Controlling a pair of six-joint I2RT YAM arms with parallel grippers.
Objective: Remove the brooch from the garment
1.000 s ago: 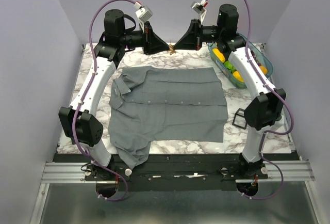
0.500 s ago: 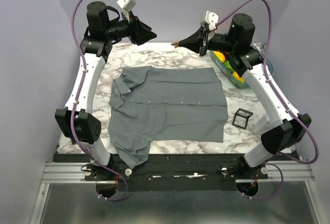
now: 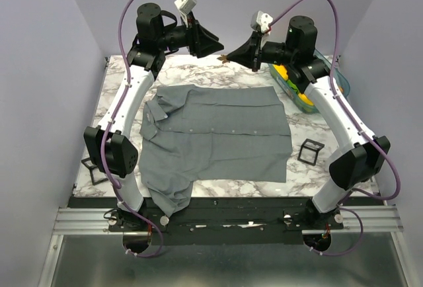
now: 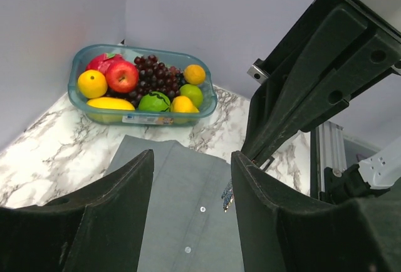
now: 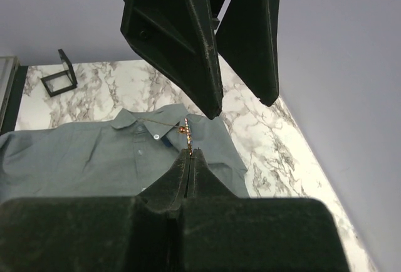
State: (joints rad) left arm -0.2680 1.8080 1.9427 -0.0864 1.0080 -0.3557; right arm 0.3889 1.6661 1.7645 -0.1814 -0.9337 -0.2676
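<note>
The brooch (image 3: 223, 57), a tiny blue and gold jewelled pin, hangs in the air above the table's far edge, clear of the garment. My right gripper (image 3: 229, 56) is shut on it. In the right wrist view the brooch (image 5: 187, 131) sticks up from the closed right gripper (image 5: 190, 153). My left gripper (image 3: 215, 47) is open, close beside the brooch and not touching it. Its fingers (image 5: 188, 40) are about level with the brooch. In the left wrist view the brooch (image 4: 227, 195) shows between the open left gripper (image 4: 191, 159). The grey shirt (image 3: 218, 135) lies flat on the table.
A clear tub of fruit (image 3: 344, 83) stands at the back right corner; it also shows in the left wrist view (image 4: 144, 119). One black wire cube (image 3: 309, 151) sits right of the shirt, another (image 3: 91, 170) at the table's left edge.
Half a second ago my left gripper was swung away to the left. It has come back beside the brooch. My right gripper still holds the brooch aloft and has shifted slightly left.
</note>
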